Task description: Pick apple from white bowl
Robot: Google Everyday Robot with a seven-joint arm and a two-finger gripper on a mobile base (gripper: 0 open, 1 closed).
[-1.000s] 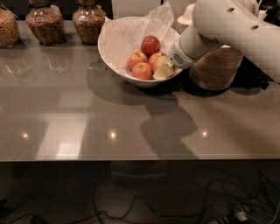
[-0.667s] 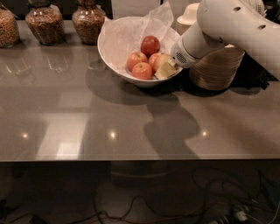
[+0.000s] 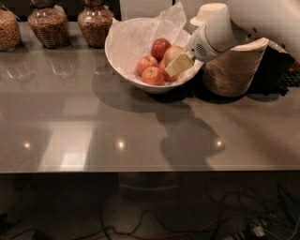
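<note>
The white bowl (image 3: 123,51), lined with crinkled white tissue, stands at the back middle of the grey table. In it lie a dark red apple (image 3: 160,47) and three smaller orange-red apples (image 3: 146,63). The large pale red-orange apple (image 3: 171,53) sits highest, at the bowl's right side. My gripper (image 3: 177,64) reaches in over the right rim from the white arm (image 3: 220,33). One beige finger (image 3: 180,63) lies across the front of the pale apple, and the gripper is shut on it, holding it slightly above the others.
Three glass jars of grain (image 3: 45,26) stand along the back left. A woven basket-like container (image 3: 232,68) with stacked beige bowls (image 3: 208,11) stands right of the white bowl, under my arm. Dark objects (image 3: 281,65) lie at the far right.
My gripper and arm have risen a little over the bowl's right side. The pale apple has come up with them. The other apples have stayed put.
</note>
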